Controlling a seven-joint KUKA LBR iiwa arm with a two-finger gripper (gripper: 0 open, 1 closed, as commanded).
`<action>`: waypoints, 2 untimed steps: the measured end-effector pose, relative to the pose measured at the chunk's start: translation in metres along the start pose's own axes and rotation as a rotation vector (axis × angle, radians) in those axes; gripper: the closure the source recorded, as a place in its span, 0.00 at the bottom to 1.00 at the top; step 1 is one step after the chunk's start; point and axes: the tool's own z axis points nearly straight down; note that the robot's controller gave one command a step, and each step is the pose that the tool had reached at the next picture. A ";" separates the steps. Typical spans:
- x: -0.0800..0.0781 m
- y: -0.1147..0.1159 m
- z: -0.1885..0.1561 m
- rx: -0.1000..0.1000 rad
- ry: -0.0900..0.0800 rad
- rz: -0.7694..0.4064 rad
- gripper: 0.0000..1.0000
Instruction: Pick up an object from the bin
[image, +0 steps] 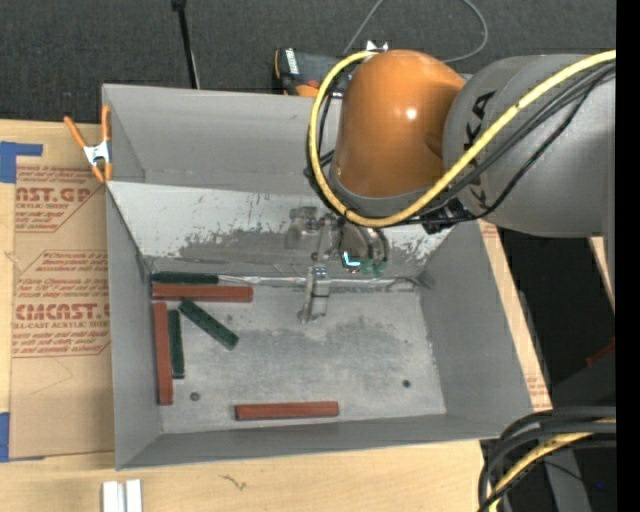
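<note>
Camera view from above: my gripper (317, 296) hangs over bare, scuffed floor near the middle of the grey metal bin (200, 140), a little towards twelve o'clock from its centre. I cannot tell whether it is open or closed; it reads as one thin pale shape below my orange wrist cover (395, 120).

The thing nearest to me is the long red-brown bar (202, 293). It is a flat, straight stick with squared ends, lying crosswise on the floor. Its near end is at nine o'clock from my gripper, close by but not touching it.

The bin holds six such sticks, all lying flat, most of them gathered on the nine o'clock side:
- A dark green bar (185, 279) lies just beside the long red-brown bar on its twelve o'clock edge, parallel to it.
- A slanted green bar (208, 324) lies at eight o'clock from my gripper, tilted across the floor.
- Along the nine o'clock wall a second red-brown bar (162, 352) and a short green bar (176, 343) lie side by side, both pointing twelve to six.
- A lone red-brown bar (286, 410) lies crosswise by the six o'clock wall, well apart from the others
</note>
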 end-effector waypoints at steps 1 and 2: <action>0.025 0.038 0.115 0.000 0.002 0.011 0.00; 0.004 0.117 0.171 -0.002 -0.008 -0.343 0.00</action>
